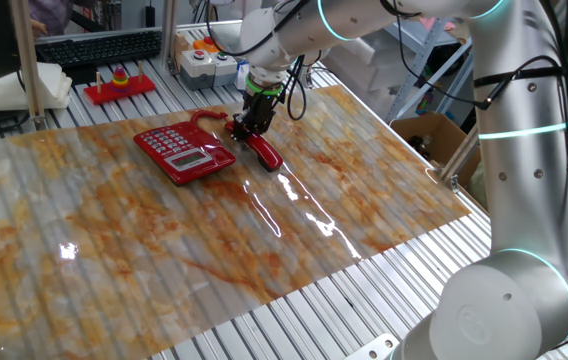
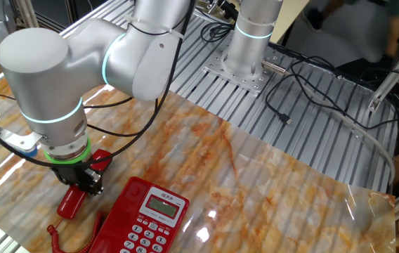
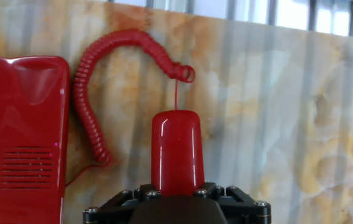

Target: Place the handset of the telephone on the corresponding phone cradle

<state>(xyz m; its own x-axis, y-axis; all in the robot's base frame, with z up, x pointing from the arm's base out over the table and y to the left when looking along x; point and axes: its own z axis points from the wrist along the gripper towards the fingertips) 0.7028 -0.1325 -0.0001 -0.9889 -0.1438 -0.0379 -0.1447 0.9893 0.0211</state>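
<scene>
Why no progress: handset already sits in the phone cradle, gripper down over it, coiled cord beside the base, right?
Not quite. The handset lies on the mat beside the telephone, not in the phone cradle, as both fixed views show. The gripper is down over it, coiled cord beside the base.

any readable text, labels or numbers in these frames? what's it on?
None can be read.
Telephone display panel: a small line of characters above it, too blurred to read.
Keypad: key markings too small to make out.
Handset and gripper: no markings visible.
</scene>
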